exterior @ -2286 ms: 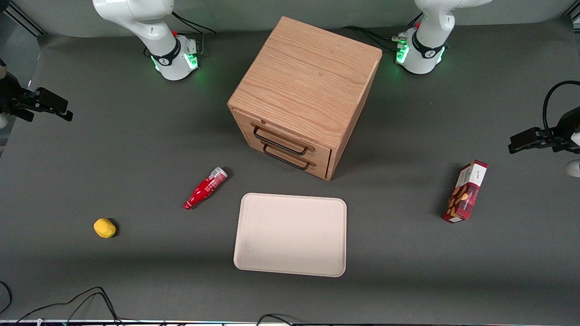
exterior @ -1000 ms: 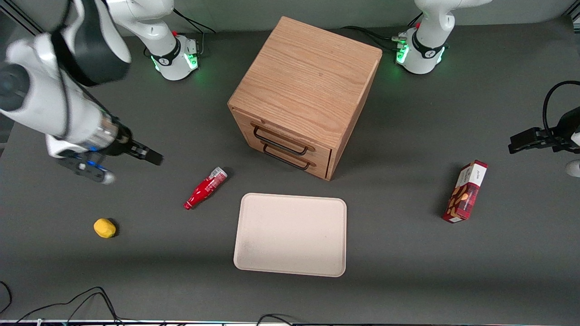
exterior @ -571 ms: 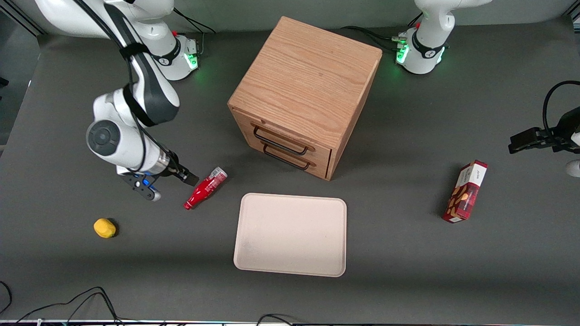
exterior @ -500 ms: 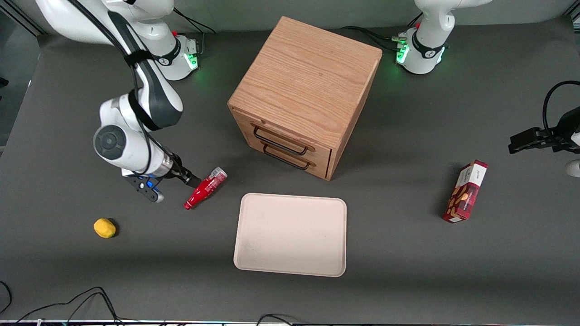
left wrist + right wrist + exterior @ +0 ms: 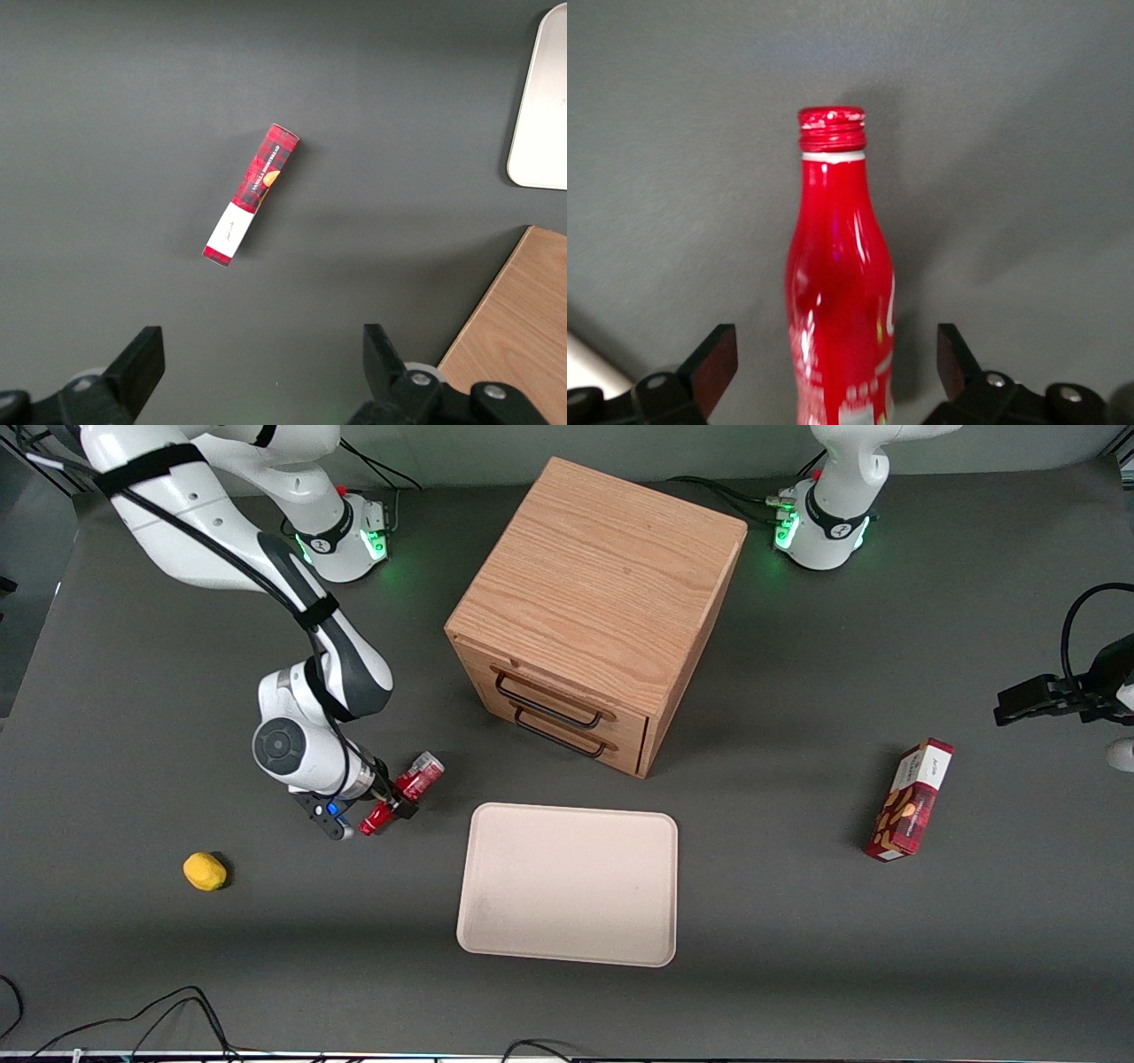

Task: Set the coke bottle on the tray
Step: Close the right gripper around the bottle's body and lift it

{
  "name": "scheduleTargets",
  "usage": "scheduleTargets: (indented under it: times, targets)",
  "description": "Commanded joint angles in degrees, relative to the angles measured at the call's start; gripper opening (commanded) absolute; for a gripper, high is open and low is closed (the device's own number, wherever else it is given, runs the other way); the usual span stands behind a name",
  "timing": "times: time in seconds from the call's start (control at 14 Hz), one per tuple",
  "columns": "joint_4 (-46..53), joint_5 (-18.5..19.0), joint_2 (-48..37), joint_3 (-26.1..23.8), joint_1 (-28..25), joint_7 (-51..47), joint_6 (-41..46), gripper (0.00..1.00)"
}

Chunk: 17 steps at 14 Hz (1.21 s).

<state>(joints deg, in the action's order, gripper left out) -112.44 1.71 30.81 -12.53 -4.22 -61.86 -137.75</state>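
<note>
The gripper straddles the coke bottle, fingers spread apart, not clamping it. The bottle lies on the worktop just beside the tray. A wooden drawer cabinet stands near; a lemon sits toward the working arm's edge.
</note>
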Motion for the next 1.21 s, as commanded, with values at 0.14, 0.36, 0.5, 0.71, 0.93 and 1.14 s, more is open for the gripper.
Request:
scheduleTargets:
  times: [0.14, 0.36, 0.5, 0.71, 0.93, 1.14]
  targets:
    - [0.82, 1.89, 2.76, -0.13, -0.52, -2.74, -2.95, 1.0]
    - [1.17, 1.98, 2.76, -0.22, -0.44, -2.57, -2.78, 0.53]
    - [1.17, 1.98, 2.68, -0.22, -0.44, -2.48, -2.7, 0.21]
    - [1.17, 1.98, 2.5, -0.22, -0.44, -2.3, -2.52, 0.0]
    - [1.43, 1.98, 1.71, -0.31, -0.44, -1.69, -2.0, 0.0]
    - [10.62, 1.89, 1.01, -0.57, -0.35, 0.33, 9.82, 0.0]
